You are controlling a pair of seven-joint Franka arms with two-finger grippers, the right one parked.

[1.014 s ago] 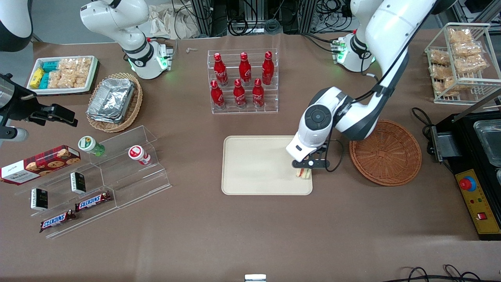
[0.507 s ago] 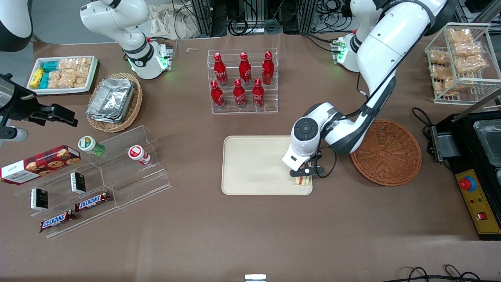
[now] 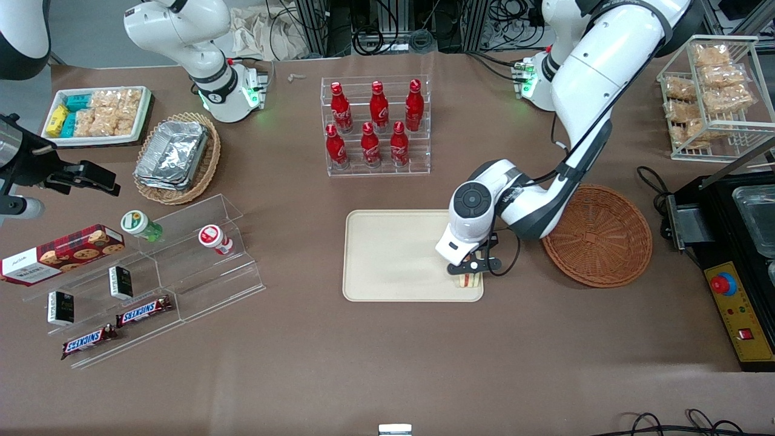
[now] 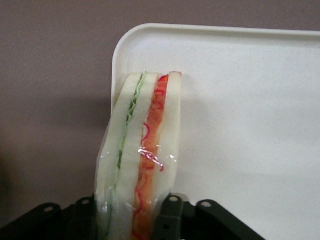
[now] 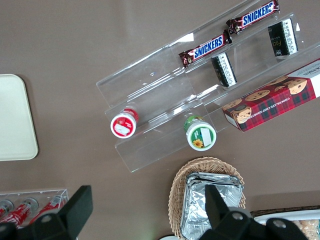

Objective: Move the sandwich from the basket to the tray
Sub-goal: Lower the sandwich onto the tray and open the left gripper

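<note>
Sandwich [image 3: 468, 280], film-wrapped, stands at the tray [image 3: 393, 260] corner in the frame's lower centre, basket [image 3: 596, 235] alongside. My gripper [image 3: 471, 266] pinches its bread faces. I judge it light, soft, slippery; hold gently.

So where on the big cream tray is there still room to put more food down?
Nearly all of the tray is bare, from its edge nearest the bottle rack across to the end toward the parked arm. Only the corner nearest the front camera, on the basket side, is crowded: the gripper holds the sandwich there.
</note>
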